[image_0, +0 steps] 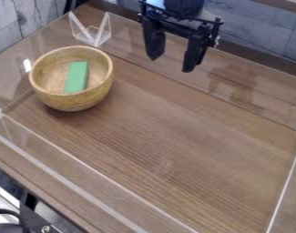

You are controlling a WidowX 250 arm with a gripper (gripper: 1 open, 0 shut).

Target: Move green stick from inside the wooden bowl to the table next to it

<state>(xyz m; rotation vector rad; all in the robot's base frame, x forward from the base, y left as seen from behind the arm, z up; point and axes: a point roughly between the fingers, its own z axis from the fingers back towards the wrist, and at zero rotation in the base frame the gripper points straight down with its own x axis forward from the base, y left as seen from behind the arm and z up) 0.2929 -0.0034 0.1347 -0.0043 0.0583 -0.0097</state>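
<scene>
The green stick (pixel 76 76) lies flat inside the wooden bowl (pixel 72 94), which stands on the left part of the table (pixel 175 136). My gripper (pixel 172 56) hangs above the table's far side, to the right of the bowl and well apart from it. It points down with its two dark fingers (pixel 153 45) spread wide and nothing between them. Bowl and stick are in full view.
Low clear plastic walls (pixel 65 168) border the tabletop on all sides. A clear bracket-like piece (pixel 89 32) stands at the back wall behind the bowl. Bare wood stretches to the right of and in front of the bowl.
</scene>
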